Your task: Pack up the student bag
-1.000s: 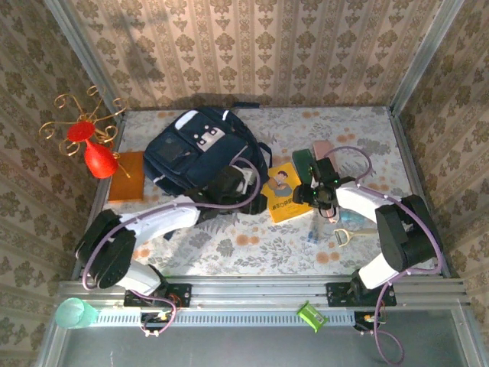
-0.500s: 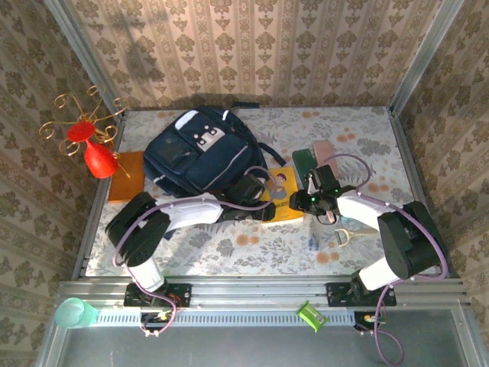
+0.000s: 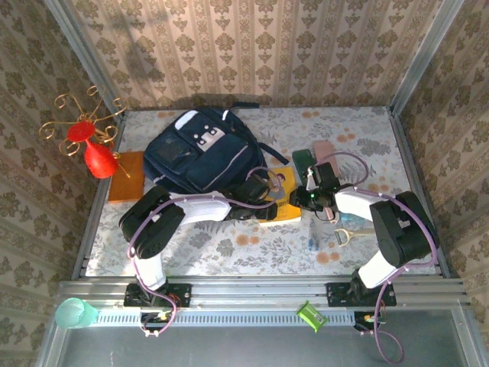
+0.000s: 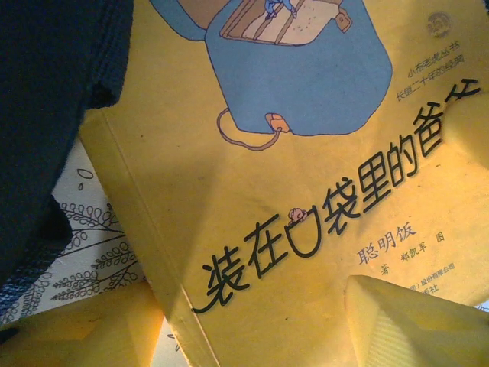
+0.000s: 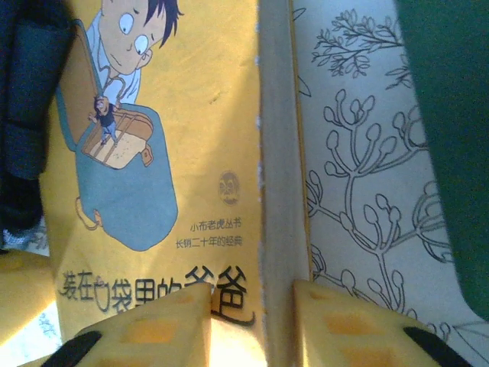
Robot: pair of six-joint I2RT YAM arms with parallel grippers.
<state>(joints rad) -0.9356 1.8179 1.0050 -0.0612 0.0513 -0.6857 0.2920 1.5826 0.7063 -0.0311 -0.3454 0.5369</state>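
Observation:
The student bag [image 3: 200,153], a dark navy backpack with white-grey patches, lies at the back left of the table. A yellow picture book [image 3: 281,200] lies just right of it. My left gripper [image 3: 263,200] is low over the book's left side and open. Its fingers [image 4: 92,329] straddle the spine edge of the book [image 4: 290,191], and the bag's dark fabric [image 4: 46,115] is close on the left. My right gripper [image 3: 307,197] is at the book's right edge. It [image 5: 252,306] is closing round the page edge of the book [image 5: 191,115].
A dark green case [image 3: 303,160] and a pink item [image 3: 325,147] lie behind the right gripper. The case [image 5: 451,138] is close on its right. An orange book [image 3: 126,183] and a red vase [image 3: 98,159] stand at the left. A peeler [image 3: 344,233] lies front right.
My left arm has come down over the yellow book. The right gripper's jaws have narrowed onto the book's right edge.

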